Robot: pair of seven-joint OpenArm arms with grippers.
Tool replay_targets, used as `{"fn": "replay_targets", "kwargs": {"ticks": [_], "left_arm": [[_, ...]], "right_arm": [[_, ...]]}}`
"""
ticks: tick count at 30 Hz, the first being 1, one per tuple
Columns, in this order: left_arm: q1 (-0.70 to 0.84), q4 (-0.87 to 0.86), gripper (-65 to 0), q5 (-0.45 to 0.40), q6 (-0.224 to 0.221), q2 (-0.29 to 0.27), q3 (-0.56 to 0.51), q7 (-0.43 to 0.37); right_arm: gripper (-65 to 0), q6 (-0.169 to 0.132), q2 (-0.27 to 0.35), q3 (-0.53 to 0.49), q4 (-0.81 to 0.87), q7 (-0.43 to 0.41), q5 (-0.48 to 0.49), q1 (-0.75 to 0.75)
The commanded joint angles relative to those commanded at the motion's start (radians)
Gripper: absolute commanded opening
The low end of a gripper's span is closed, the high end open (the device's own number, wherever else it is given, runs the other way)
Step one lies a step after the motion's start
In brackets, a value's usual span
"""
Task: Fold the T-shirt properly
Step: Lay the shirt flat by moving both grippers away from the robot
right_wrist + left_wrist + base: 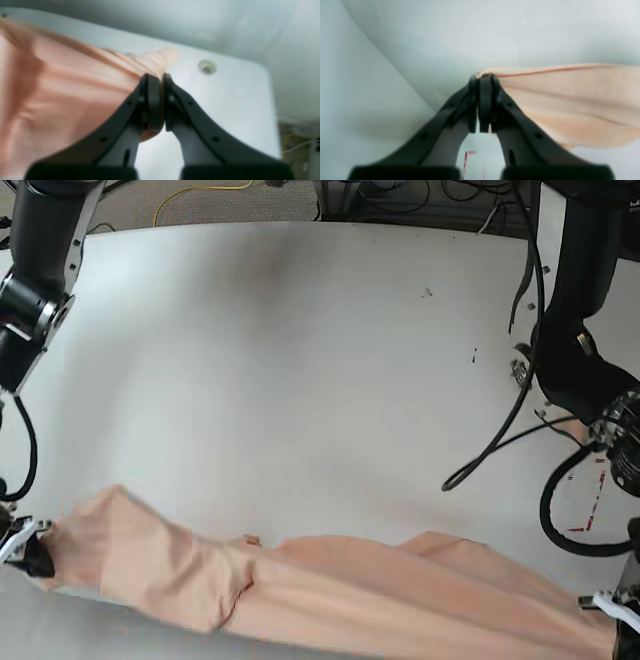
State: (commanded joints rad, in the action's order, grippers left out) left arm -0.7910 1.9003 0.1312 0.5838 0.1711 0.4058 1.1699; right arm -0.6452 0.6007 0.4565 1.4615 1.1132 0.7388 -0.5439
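Observation:
The peach-pink T-shirt (350, 590) hangs stretched in a long wrinkled band along the near edge of the white table (300, 360). At the band's left end in the base view, my right gripper (35, 555) pinches it. The right wrist view shows that gripper (157, 77) shut on a bunched fold of the T-shirt (62, 87). My left gripper (615, 620) holds the band's right end at the frame's lower right corner. Seen from the left wrist, the left gripper (483, 78) is shut on the T-shirt's (570, 100) hemmed edge. No print shows.
A black cable (500, 450) loops over the table's right side by the left arm's base (575, 370). Red tape marks (590, 510) lie near it. A round hole (207, 67) sits near the table's rounded corner (262, 67).

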Motion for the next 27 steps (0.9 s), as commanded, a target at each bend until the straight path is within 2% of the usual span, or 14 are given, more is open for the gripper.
{"fn": "replay_targets", "kwargs": {"ticks": [4, 7, 10, 16, 27], "left_arm": [[0.158, 0.046, -65.0, 0.000, 0.014, -0.003, 0.034, -0.002], [0.290, 0.055, -65.0, 0.000, 0.069, -0.006, 0.066, -0.003], [0.417, 0.061, -65.0, 0.000, 0.114, -0.006, 0.114, -0.006], [0.608, 0.063, -65.0, 0.000, 0.114, 0.000, 0.190, -0.008], [0.868, 0.069, -65.0, -0.008, 0.114, 0.031, 0.295, -0.002]], "right_arm": [[-65.0, 0.000, -0.084, 0.071, 0.054, -0.003, 0.002, 0.170], [-65.0, -0.002, -0.141, 0.103, 0.063, -0.020, 0.002, 0.290], [-65.0, -0.002, -0.186, 0.110, 0.066, -0.077, 0.002, 0.416], [-65.0, -0.002, -0.235, 0.106, 0.068, -0.178, 0.002, 0.600], [-65.0, -0.003, -0.259, 0.104, 0.110, -0.189, 0.006, 0.795]]}}
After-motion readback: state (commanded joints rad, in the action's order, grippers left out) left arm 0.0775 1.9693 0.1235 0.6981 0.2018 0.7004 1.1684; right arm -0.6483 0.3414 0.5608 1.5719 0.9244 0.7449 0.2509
